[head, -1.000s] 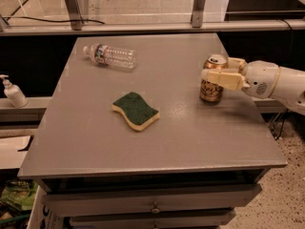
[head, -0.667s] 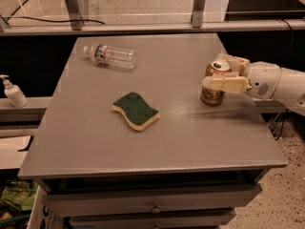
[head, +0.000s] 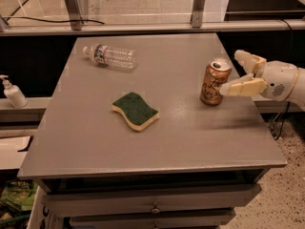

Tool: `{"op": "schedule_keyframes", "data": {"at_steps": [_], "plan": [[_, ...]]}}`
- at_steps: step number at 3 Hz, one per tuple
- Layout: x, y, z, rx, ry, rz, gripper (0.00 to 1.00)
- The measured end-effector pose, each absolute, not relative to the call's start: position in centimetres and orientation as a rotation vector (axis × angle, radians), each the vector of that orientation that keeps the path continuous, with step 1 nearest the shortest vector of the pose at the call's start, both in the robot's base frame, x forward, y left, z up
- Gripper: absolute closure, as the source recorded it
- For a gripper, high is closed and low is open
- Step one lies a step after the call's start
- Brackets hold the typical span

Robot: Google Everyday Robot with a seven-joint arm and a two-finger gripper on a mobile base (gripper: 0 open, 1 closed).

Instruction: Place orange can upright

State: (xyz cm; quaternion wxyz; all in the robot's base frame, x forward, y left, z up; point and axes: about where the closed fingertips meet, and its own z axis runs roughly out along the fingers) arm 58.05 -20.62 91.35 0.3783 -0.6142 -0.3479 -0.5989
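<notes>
Spanning most of the view, a grey metal table carries the bottle, sponge and can, with drawer fronts visible beneath its front edge. At the right edge the white arm ends in the gripper, its two cream fingers spread apart and clamped on nothing. A clear plastic water bottle lies on its side near the far left corner. A green-topped yellow sponge lies flat near the table's centre. The orange can stands upright on the right part of the table, silver top uppermost, just beside the tip of the nearer finger. A white pump dispenser stands on a ledge left of the table.
</notes>
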Motion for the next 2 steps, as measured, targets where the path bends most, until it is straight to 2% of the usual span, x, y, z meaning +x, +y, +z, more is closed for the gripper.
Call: {"op": "schedule_keyframes", "data": {"at_steps": [1,2], "plan": [[57.00,-22.98,92.95,-1.571,-0.832,-1.551,0.00],[57.00,-22.95,92.95,-1.571,-0.830,-1.550,0.00]]}}
